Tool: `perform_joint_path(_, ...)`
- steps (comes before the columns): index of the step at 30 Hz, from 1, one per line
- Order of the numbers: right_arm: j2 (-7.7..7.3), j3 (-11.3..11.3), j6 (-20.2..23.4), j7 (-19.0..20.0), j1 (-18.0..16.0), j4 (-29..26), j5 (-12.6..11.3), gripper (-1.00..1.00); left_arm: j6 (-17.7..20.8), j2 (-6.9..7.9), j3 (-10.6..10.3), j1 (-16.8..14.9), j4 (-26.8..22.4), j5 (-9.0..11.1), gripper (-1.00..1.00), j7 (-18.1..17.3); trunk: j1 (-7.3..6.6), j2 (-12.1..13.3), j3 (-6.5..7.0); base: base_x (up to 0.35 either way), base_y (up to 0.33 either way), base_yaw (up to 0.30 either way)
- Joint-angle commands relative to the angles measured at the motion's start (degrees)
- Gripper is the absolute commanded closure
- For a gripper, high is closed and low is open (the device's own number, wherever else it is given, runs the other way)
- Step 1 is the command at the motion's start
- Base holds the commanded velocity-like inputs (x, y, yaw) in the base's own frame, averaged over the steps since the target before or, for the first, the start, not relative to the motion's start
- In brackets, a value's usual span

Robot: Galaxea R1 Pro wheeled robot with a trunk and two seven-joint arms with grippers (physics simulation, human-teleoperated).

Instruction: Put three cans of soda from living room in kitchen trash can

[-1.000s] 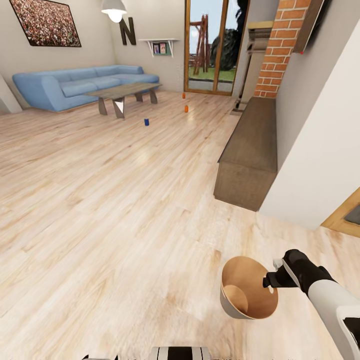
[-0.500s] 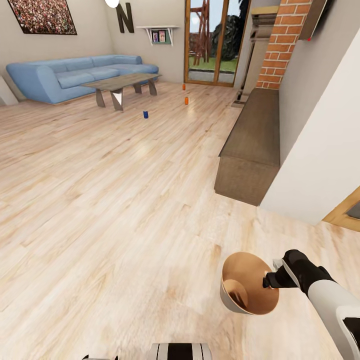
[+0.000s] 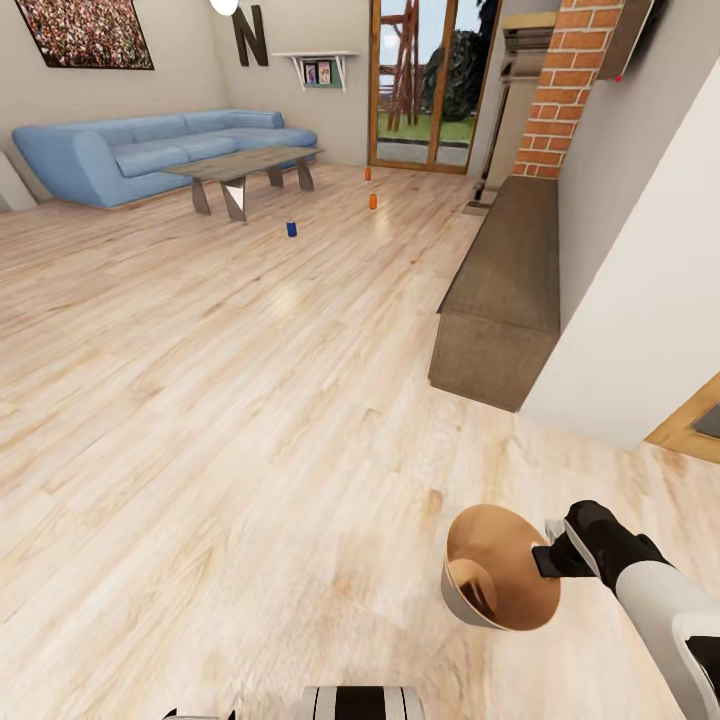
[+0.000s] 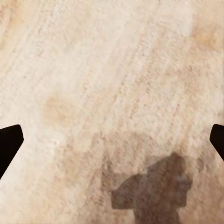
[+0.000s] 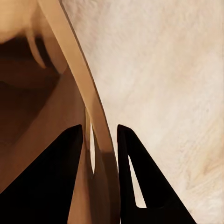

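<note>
You have a wood plank floor [image 3: 200,420] carrying: blue can [image 3: 292,230], two orange cans [image 3: 373,201], coffee table [image 3: 243,165], sofa [image 3: 150,145].

Home living room: blue sofa [image 3: 150,150], low coffee table [image 3: 243,168], wood plank floor [image 3: 250,400], framed picture [image 3: 85,32], glass garden doors [image 3: 425,85], brick column [image 3: 565,85].

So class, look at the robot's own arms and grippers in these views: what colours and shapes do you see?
The right arm has a smooth white rounded forearm shell ending in a black wrist. Its right gripper has two flat black fingers tapering to points, one with a slot cut through it. The left gripper's fingers are black too, seen as dark tips. No cables or markings show.
</note>
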Motion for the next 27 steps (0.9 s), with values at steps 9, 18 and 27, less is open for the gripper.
perform_joint_path(9,0.04,0.02,-0.66,0.06,0.19,0.09,-0.05,1.0,0.08,0.0,-0.23,0.02,0.04,-0.08,-1.0,0.0,-0.22,0.12,1.99,0.0,0.0,0.0)
perform_joint_path(18,2.75,0.0,-2.08,1.0,0.3,0.22,-0.09,1.0,1.64,-0.02,-0.4,-0.01,0.08,-0.12,-1.0,0.0,-0.46,0.24,3.98,0.0,0.0,0.0)
perform_joint_path(27,4.5,0.08,-2.0,1.03,0.32,0.22,-0.08,1.0,3.31,0.0,-0.42,-0.01,0.02,-0.01,-1.0,0.0,-2.24,3.47,5.64,0.0,0.0,0.0)
